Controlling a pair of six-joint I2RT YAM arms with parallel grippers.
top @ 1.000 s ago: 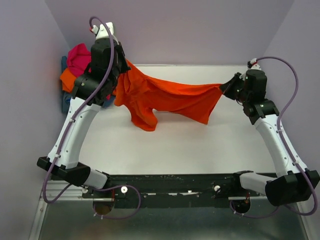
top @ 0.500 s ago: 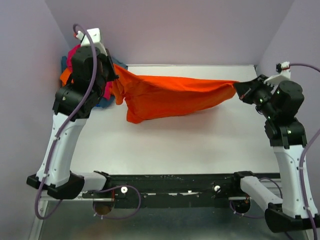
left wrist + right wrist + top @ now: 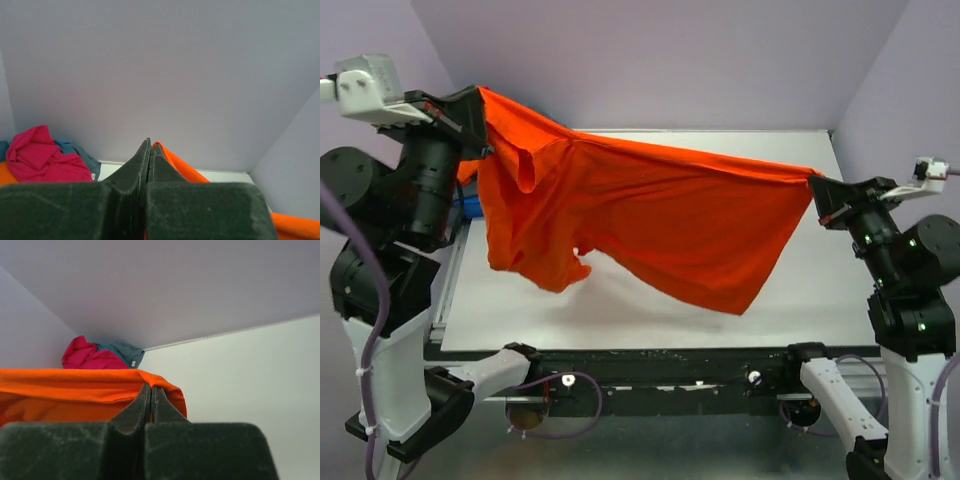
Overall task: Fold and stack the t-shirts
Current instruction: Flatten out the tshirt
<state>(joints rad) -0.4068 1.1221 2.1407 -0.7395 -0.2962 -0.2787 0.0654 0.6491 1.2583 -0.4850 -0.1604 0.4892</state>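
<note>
Top external: orange shirt [image 3: 660, 220] hangs stretched above the table [image 3: 620, 312], left gripper [image 3: 480, 97] and right gripper [image 3: 817, 183] pinching opposite ends.

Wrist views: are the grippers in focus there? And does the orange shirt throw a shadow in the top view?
Left wrist view: the left gripper looks dark and slightly soft, the pink shirt behind clearer. Right wrist view: the right gripper likewise. Top view: the orange shirt throws a faint, soft-edged shadow on the table; no glare.
</note>
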